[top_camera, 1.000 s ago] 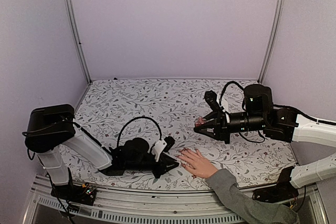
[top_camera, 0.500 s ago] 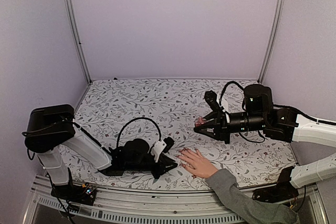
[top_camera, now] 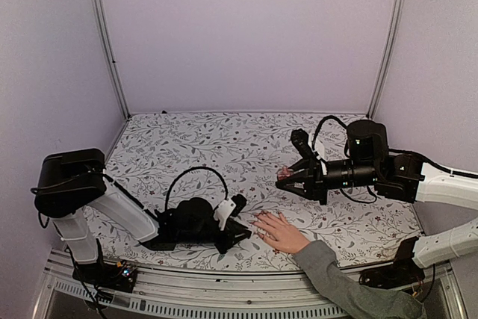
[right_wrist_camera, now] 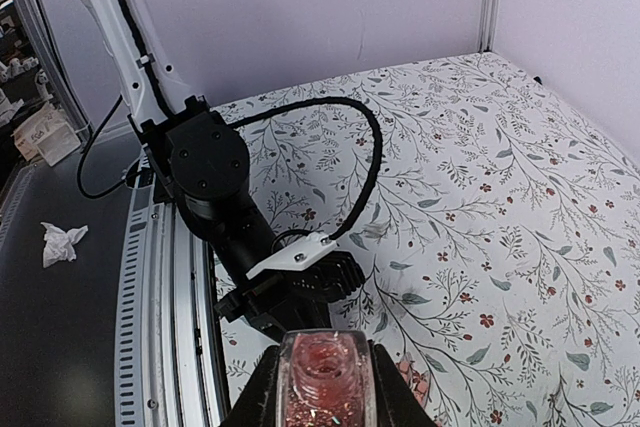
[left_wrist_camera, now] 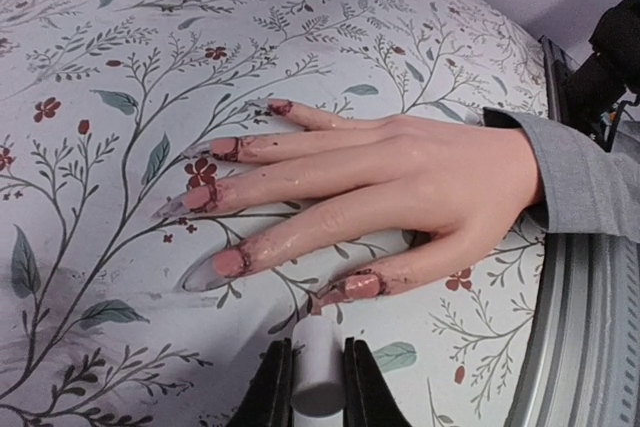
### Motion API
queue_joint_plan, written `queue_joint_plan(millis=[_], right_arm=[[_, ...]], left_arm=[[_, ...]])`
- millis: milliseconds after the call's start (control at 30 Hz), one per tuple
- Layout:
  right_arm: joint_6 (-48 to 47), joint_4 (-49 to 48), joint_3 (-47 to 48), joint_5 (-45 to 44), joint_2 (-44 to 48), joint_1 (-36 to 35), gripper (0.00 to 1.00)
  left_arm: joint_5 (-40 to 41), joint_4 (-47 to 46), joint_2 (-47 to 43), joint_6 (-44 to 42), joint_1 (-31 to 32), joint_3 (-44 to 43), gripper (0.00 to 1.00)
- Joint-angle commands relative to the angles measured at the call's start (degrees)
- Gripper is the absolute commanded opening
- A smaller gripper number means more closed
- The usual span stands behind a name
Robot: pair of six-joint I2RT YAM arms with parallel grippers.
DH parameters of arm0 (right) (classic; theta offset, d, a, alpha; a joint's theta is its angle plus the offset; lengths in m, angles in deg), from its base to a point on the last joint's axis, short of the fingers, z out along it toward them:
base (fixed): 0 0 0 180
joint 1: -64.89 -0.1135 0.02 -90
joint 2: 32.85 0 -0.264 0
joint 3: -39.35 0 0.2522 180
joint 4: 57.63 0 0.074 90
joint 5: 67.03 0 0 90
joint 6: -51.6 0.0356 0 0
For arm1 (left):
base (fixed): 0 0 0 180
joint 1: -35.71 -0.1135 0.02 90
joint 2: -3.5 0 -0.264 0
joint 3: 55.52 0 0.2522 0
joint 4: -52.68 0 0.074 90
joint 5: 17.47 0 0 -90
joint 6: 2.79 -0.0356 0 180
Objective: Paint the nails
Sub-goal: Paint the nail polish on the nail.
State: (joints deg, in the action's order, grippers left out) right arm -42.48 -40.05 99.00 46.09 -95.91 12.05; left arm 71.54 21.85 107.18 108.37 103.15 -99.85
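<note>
A human hand (left_wrist_camera: 430, 182) is lying flat, palm down, on the floral tablecloth (left_wrist_camera: 110, 67) near the front edge, its grey sleeve (left_wrist_camera: 590, 187) running out of the left wrist view. The nails (left_wrist_camera: 228, 261) are pointing toward the left arm. They are showing reddish-pink colour with smears on the skin around them, though in the top view they are too small to make out. The left gripper (left_wrist_camera: 316, 362) is sitting low, just short of the nearest fingertip, its jaws pinching a white cylinder (left_wrist_camera: 318, 387) — a pinkish brush tip is showing at its far end, by the thumb nail. The right gripper (top_camera: 286, 178) is hanging above the cloth, farther back than the hand and apart from it, clamping an open bottle (right_wrist_camera: 325, 387) of pink glittery liquid — only the neck and shoulders are showing, the rest falling below the frame
</note>
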Motion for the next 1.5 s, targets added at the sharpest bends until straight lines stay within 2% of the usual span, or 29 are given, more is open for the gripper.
queue_joint_plan(millis=[0, 400, 867, 1467], right_arm=[[0.03, -1.29, -0.01, 0.16, 0.58, 0.28, 0.00], [0.03, -1.27, 0.03, 0.17, 0.67, 0.28, 0.00], [0.03, -1.40, 0.08, 0.33, 0.67, 0.28, 0.00], [-0.05, -1.23, 0.34, 0.27, 0.45, 0.28, 0.00]], left_arm=[[0.82, -0.05, -1.83, 0.30, 0.14, 0.65, 0.00], [0.82, -5.94, -7.13, -1.80, 1.04, 6.12, 0.00], [13.03, -3.54, -5.48, -19.80, 8.89, 3.47, 0.00], [12.65, -5.14, -0.50, -20.75, 9.29, 1.00, 0.00]])
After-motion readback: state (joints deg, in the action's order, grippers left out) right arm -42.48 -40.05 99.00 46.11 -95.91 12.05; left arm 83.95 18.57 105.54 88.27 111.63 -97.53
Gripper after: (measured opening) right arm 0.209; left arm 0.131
